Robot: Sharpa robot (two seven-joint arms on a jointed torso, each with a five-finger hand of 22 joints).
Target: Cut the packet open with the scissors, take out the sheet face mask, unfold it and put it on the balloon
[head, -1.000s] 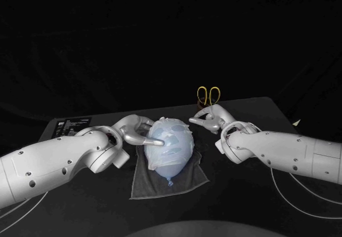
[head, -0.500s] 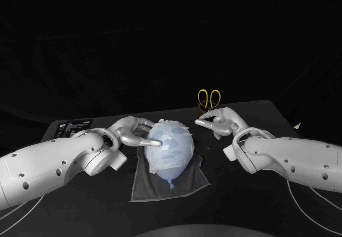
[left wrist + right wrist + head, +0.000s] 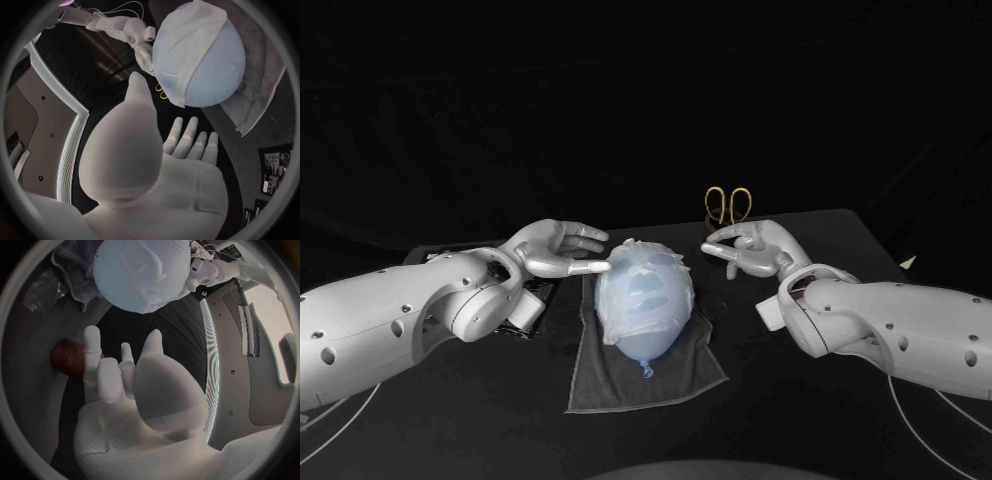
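Grey cloth, a towel (image 3: 646, 380), is lying nearest on the black table (image 3: 776, 430), cradling the pale blue balloon (image 3: 642, 342) with the white sheet face mask (image 3: 653, 265) draping over its far, rounded end. The left hand (image 3: 557, 250) and right hand (image 3: 747, 248) are flanking it, both grasping nothing with fingers loose; whether the left fingertip is touching the mask cannot be confirmed. The mask is looking thin, limp and easily rucked, and the balloon light and apt to roll, so this inspector is recommending light touches at the mask's edges; the yellow-handled scissors (image 3: 726, 205) are waiting beyond.

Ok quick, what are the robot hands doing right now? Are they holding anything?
Left robot hand: open, holding nothing, beside the balloon.
Right robot hand: mostly closed, holding nothing.
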